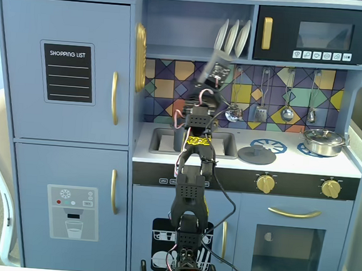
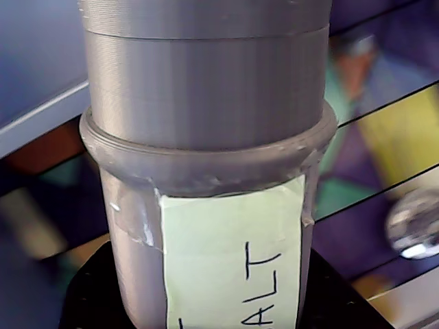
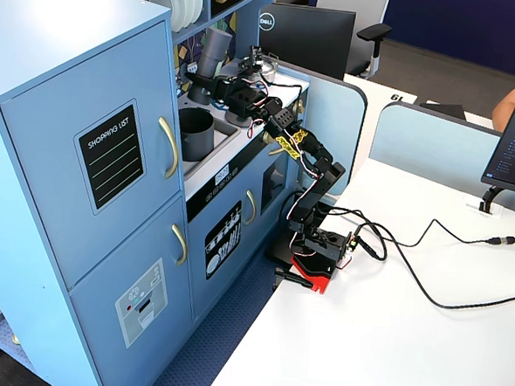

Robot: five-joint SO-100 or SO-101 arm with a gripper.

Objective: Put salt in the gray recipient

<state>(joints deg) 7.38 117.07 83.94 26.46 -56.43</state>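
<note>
The salt shaker (image 2: 206, 110) is a grey cylinder with a pale green label reading "ALT", and it fills the wrist view. My gripper (image 2: 206, 301) is shut on its lower body, with black jaws on both sides. In a fixed view the shaker (image 1: 218, 50) is held high and tilted in front of the backsplash, with my gripper (image 1: 212, 75) just below it. In a fixed view the shaker (image 3: 215, 50) is above the dark grey recipient (image 3: 195, 134), which stands in the sink at the left. My gripper (image 3: 197, 74) is well above its rim.
A round grey lid (image 1: 256, 155) lies on the counter to the right of the sink (image 1: 162, 140). A silver pot (image 1: 323, 141) sits on the stove. Utensils (image 1: 288, 97) hang on the backsplash and white plates (image 1: 236, 36) stand on the shelf above.
</note>
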